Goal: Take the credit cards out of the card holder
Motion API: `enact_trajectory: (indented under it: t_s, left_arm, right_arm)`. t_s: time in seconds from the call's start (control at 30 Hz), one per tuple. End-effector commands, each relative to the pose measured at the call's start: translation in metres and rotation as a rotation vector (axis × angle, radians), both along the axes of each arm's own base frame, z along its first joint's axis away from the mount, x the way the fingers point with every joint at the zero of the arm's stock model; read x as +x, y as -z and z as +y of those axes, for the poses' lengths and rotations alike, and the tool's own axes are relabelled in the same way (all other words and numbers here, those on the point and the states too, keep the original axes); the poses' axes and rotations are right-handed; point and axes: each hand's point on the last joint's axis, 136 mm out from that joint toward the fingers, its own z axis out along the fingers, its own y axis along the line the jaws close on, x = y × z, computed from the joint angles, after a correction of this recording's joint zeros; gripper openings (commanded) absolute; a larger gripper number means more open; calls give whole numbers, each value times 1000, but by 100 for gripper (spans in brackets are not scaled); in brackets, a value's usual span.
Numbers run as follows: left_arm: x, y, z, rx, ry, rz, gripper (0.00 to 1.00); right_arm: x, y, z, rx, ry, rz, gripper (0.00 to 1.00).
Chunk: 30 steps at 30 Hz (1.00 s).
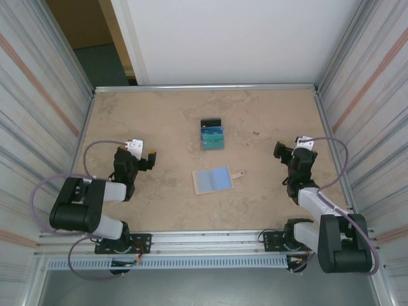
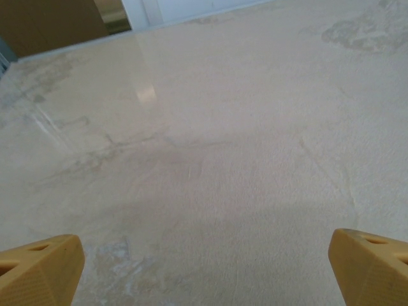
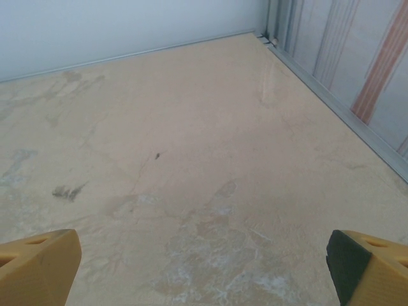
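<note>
The beige, mottled surface (image 1: 159,121) is framed by a metal rim (image 1: 204,87). Near its middle lies the card holder (image 1: 212,180), opened flat with its pale blue lining up and its tab (image 1: 238,173) pointing right. Beyond it, apart, sits a fanned pile of cards (image 1: 212,134) in black, blue and teal.

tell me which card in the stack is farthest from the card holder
The black card, the far one of the three; the teal-green card and blue card lie nearer the open card holder.
</note>
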Motion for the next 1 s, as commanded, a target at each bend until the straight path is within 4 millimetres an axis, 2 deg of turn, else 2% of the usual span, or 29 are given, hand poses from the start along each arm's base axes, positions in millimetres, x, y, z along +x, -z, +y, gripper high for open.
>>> enact_trajectory:
  t_s: [0.0, 0.07, 0.17, 0.37, 0.5, 0.6, 0.7, 0.97]
  left_arm:
    - [20, -22, 4, -47, -15, -93, 99]
    - [25, -15, 3, -80, 20, -3, 99]
    - [30, -14, 11, -149, 14, 26, 99]
    - [29, -14, 12, -151, 14, 25, 99]
    - [30, -14, 11, -149, 15, 23, 99]
    - [30, -15, 12, -148, 14, 21, 99]
    - [30, -14, 12, -148, 14, 22, 99]
    - [30, -14, 12, -148, 14, 21, 99]
  right_arm:
    - [6, -8, 5, -25, -49, -58, 99]
    - [9, -5, 7, -34, -65, -60, 99]
    - [15, 2, 10, -42, -90, -52, 99]
    - [32, 16, 18, -53, -142, -45, 99]
    - [48, 40, 22, -48, -175, 7, 99]
    - [54, 46, 24, -24, -198, 69, 99]
    - [57, 49, 18, 27, -202, 84, 99]
    - [57, 49, 17, 18, -196, 83, 99]
